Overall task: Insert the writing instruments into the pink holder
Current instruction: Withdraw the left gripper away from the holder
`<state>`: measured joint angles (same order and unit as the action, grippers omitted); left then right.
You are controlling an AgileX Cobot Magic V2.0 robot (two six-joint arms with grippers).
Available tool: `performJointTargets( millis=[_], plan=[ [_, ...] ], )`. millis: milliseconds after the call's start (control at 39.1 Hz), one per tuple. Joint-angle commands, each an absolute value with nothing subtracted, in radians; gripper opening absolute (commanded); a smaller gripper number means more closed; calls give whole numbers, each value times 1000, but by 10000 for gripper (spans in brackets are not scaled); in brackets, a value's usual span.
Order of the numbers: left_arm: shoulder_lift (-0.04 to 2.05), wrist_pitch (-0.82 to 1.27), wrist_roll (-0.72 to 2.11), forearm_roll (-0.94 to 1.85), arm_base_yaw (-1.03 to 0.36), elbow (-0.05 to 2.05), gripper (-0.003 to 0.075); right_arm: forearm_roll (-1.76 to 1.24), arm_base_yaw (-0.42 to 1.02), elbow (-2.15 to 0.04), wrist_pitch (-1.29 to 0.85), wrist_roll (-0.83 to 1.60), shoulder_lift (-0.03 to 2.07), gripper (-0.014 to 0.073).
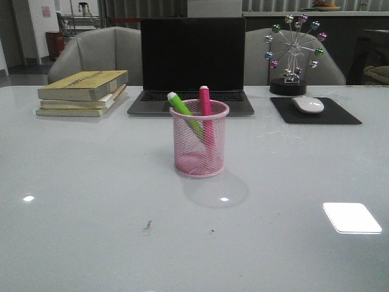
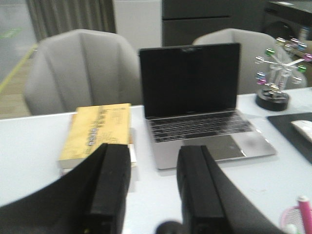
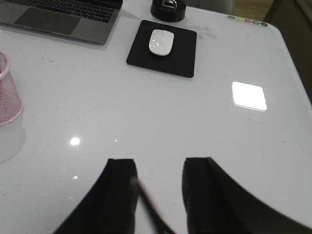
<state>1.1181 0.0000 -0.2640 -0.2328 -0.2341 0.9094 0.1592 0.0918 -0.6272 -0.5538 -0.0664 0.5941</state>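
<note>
The pink holder (image 1: 199,139) stands upright mid-table in the front view. Inside it lean both writing instruments, the lime green highlighter (image 1: 184,111) and the magenta pink highlighter (image 1: 206,104), their tops above the rim. Neither arm shows in the front view. My left gripper (image 2: 153,156) is open and empty, over the table near the books and laptop; the holder's rim (image 2: 291,219) and pink marker tip (image 2: 305,210) sit at that view's corner. My right gripper (image 3: 158,163) is open and empty over bare table, with the holder's edge (image 3: 7,92) off to one side.
A stack of books (image 1: 85,91) lies back left, an open laptop (image 1: 192,64) behind the holder. A white mouse (image 1: 308,104) on a black pad (image 1: 316,112) and a ferris-wheel ornament (image 1: 293,55) stand back right. Grey chairs sit behind the table.
</note>
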Motion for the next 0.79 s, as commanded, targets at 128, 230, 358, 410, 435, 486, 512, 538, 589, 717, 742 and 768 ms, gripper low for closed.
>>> performJointTargets(
  millis=[128, 230, 358, 410, 435, 486, 512, 538, 589, 717, 742, 768],
  plan=[
    [919, -23, -264, -239, -137, 808, 333, 177, 85, -656, -481, -59, 594, 364],
    [833, -9, -264, -239, -102, 733, 333, 177, 85, -656, -481, -59, 594, 364],
    [732, 37, -264, -239, -75, 647, 333, 177, 85, -656, -481, -59, 594, 364],
    [698, 64, -264, -239, -72, 619, 333, 177, 85, -656, -481, -59, 594, 364],
    [683, 71, -264, -239, -71, 608, 333, 177, 85, -656, -481, -59, 594, 364],
    [652, 93, -264, -239, -71, 581, 333, 177, 85, -656, -481, -59, 594, 364],
    [640, 98, -264, -239, -71, 572, 333, 177, 85, -656, -481, -59, 594, 364],
    [625, 98, -264, -239, -71, 563, 333, 177, 85, -656, -481, -59, 594, 364],
    [600, 100, -264, -239, -71, 541, 333, 177, 85, -656, -481, -59, 594, 364],
    [569, 129, -264, -235, -71, 501, 333, 177, 85, -656, -481, -59, 594, 364],
    [567, 140, -264, -232, -71, 497, 333, 177, 85, -656, -481, -59, 594, 364],
    [565, 157, -264, -232, -71, 491, 333, 177, 85, -656, -481, -59, 594, 364]
  ],
)
